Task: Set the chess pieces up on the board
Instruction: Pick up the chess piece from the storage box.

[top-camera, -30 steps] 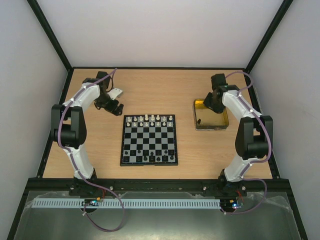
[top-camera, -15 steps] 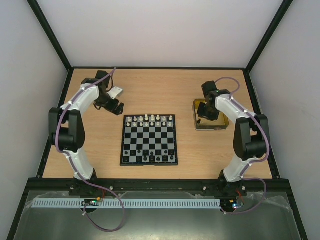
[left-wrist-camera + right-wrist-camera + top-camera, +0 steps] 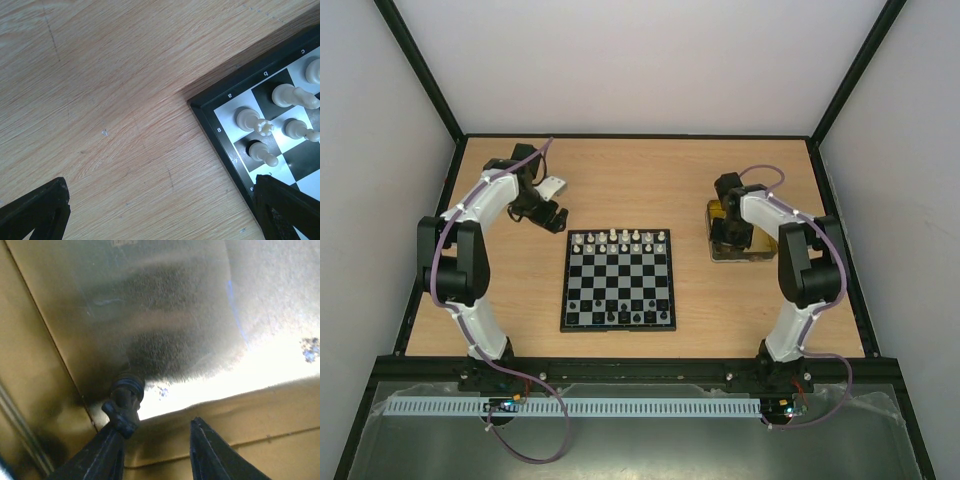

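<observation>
The right gripper [image 3: 157,426] is down inside the gold tray [image 3: 30,365] with its jaws partly open and nothing clamped. One black piece [image 3: 124,400] stands against the tip of its left-hand finger, and the gap between the fingers is bare. This looks like the pick-up step of fetching a black piece for the board [image 3: 620,282], which lies mid-bench between the two arms. The next move probably calls for shifting the gripper sideways so the piece sits between both fingers, then closing gently, since the piece is small and stands close to the tray wall, where it could tip or skid. The left gripper [image 3: 160,200] hangs wide open and empty over bare bench [image 3: 100,75] just off the board's far-left corner. By count there are one board, one tray and one black piece visible in the tray. White pieces [image 3: 287,95] fill two rows at the far edge — five show in the corner close-up. A few black pieces stand along the near edge, too small to number surely.
</observation>
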